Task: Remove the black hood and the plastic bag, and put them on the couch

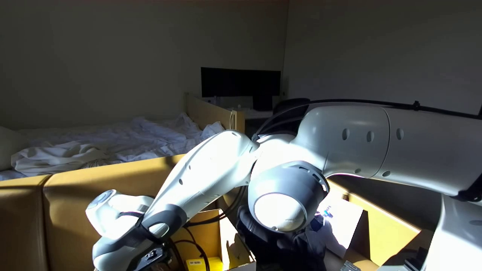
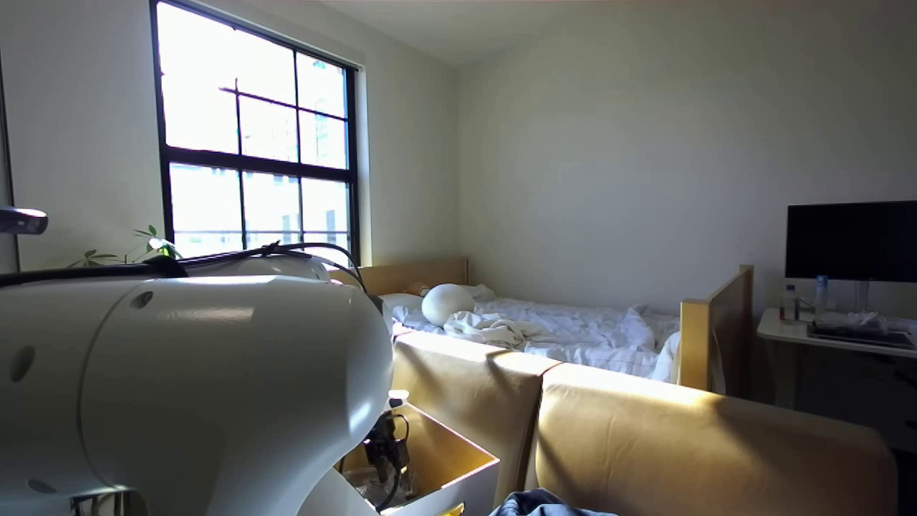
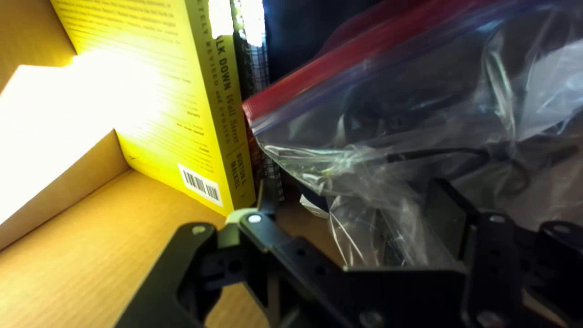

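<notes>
Two fingers (image 3: 448, 221) of the hand (image 3: 353, 196) stand wide apart, a lower corner of the plastic bag (image 3: 401, 132) between them; whether they touch it cannot be told. The bag, in a cardboard box (image 3: 150, 214) near a yellow book (image 3: 173, 141), is clear and crinkled, with a slanting red-and-blue top edge and a dark cord (image 3: 437, 152) showing through. The black hood (image 1: 282, 246) lies bunched outside the box, by the couch (image 2: 702, 444).
</notes>
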Controlling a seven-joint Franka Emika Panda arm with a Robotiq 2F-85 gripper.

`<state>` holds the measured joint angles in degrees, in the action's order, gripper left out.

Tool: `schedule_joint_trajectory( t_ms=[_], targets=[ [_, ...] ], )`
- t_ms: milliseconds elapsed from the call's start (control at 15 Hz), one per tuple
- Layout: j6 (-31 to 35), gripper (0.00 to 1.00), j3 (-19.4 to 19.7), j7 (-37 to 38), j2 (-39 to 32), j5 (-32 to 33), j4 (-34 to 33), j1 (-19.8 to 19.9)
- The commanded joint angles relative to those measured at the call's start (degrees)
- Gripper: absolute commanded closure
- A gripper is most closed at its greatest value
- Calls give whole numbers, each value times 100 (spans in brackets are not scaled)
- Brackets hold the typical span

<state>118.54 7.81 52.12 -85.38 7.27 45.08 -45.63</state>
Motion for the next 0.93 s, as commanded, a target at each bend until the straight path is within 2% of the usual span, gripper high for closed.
schedule_joint_trajectory(
  t_ms=[0,467,733,867],
  targets=[
    [-191,47,-141,65,0,134,-80,37],
    [-103,92,-239,4,4,111,-62,53],
    [32,99,-239,-43,6,146,-47,47],
    [79,97,-236,-17,9,146,-42,46]
  ],
)
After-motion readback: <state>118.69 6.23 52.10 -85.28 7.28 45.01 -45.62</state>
